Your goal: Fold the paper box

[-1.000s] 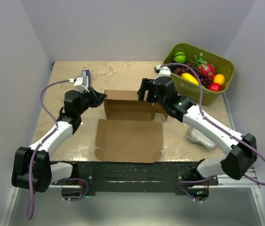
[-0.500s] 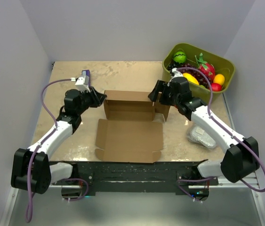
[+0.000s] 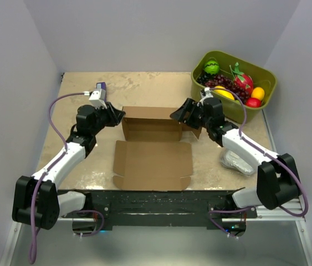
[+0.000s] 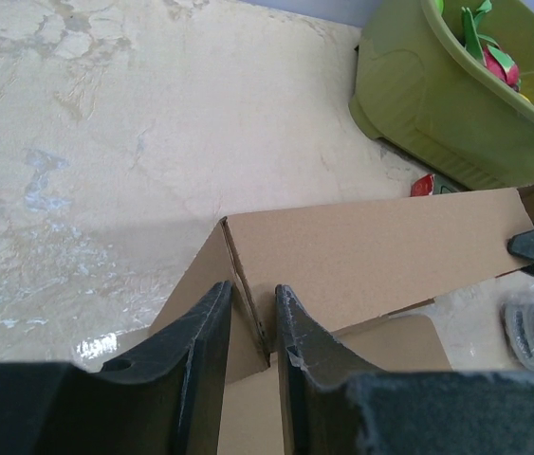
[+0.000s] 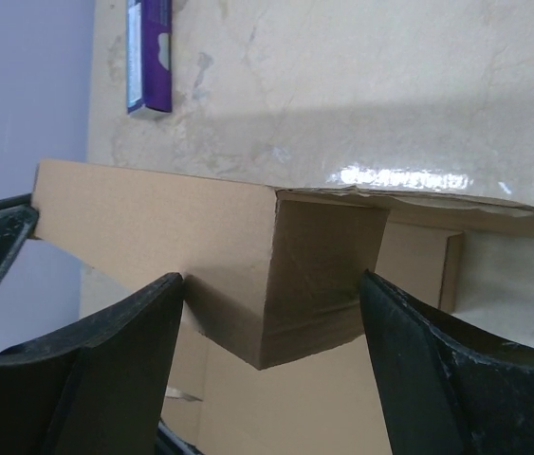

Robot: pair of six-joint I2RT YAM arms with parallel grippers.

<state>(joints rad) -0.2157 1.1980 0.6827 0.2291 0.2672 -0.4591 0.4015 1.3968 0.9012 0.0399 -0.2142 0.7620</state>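
The brown paper box (image 3: 153, 155) lies mid-table with its back wall raised and its front panel flat. My left gripper (image 3: 116, 115) is at the box's left back corner. In the left wrist view my left gripper (image 4: 252, 308) is shut on the upright left side flap (image 4: 248, 284), whose edge sits between the fingers. My right gripper (image 3: 182, 113) is at the right back corner. In the right wrist view my right gripper (image 5: 271, 280) is open, its fingers (image 5: 124, 351) standing on either side of the box's folded corner (image 5: 314, 275) without touching it.
An olive-green bin of fruit (image 3: 234, 86) stands at the back right, and it also shows in the left wrist view (image 4: 456, 95). A clear plastic-wrapped packet (image 3: 238, 160) lies right of the box. A purple packet (image 5: 148, 52) lies at the back left.
My right gripper has come down and turned at the box's right back corner. The left arm and the box have not moved.
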